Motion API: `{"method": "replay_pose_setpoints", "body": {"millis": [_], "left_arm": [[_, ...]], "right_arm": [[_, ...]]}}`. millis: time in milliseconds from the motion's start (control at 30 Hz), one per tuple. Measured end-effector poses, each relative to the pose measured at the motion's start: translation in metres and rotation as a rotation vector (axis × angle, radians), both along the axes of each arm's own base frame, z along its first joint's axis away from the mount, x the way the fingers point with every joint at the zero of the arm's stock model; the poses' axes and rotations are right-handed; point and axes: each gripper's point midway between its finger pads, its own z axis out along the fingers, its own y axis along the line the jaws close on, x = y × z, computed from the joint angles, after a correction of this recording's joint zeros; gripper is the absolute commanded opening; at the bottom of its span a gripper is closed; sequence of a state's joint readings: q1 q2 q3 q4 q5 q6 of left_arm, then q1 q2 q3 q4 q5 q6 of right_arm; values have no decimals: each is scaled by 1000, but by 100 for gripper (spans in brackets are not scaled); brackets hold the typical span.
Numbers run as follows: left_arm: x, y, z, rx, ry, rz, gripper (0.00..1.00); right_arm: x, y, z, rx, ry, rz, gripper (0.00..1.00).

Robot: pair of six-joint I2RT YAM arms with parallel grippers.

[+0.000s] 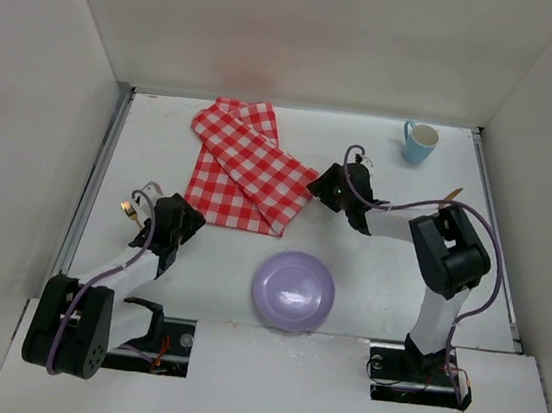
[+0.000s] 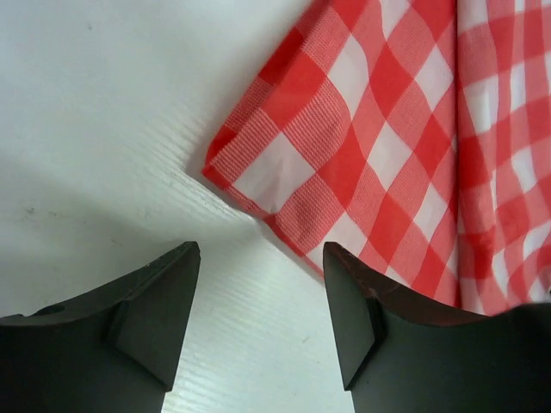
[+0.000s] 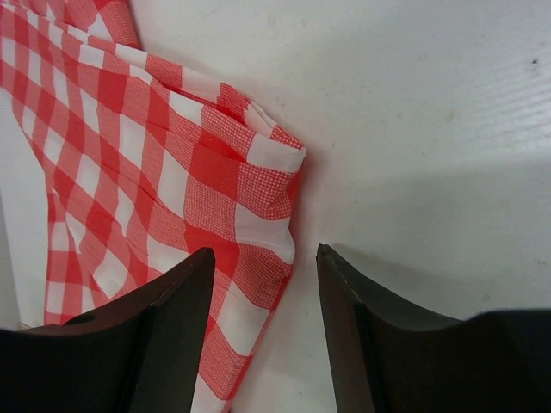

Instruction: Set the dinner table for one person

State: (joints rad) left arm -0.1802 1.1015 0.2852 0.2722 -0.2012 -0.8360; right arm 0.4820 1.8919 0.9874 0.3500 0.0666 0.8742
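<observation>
Jaws stand spread and empty on both arms: left gripper [image 2: 263,251] just beside the checked cloth's [image 1: 250,168] seven o'clock corner, right gripper [image 3: 265,253] at its three o'clock corner, on the dinner table [image 1: 379,270].

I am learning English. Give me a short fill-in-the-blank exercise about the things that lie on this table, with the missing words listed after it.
1. The folded checked cloth is red and ____.
2. The light blue mug stands near the far ____ corner of the dinner table.
3. The plate, which lies closest to the arm bases, is ____ in colour.

Missing words: white; right; purple.
</observation>
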Motion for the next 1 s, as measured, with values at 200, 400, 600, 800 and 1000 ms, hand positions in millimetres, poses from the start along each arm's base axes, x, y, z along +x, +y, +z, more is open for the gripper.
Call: {"method": "replay_pose_setpoints", "body": {"millis": [200,400,600,800,1000], "left_arm": [[20,0,-1,-27,-41,28,53],[35,-3,-2,-65,-76,49,38],[29,-2,-9,-72,-66,56,12],[28,-1,-10,-72,-67,65,8],[29,-1,-10,-67,-66,73,7]], "right_arm": [[11,0,-6,27,22,-6,46],[24,2,-6,58,34,-11,37],[34,16,-2,105,34,23,12],[45,12,22,152,-14,21,7],[21,-77,111,148,-202,-159,5]]}}
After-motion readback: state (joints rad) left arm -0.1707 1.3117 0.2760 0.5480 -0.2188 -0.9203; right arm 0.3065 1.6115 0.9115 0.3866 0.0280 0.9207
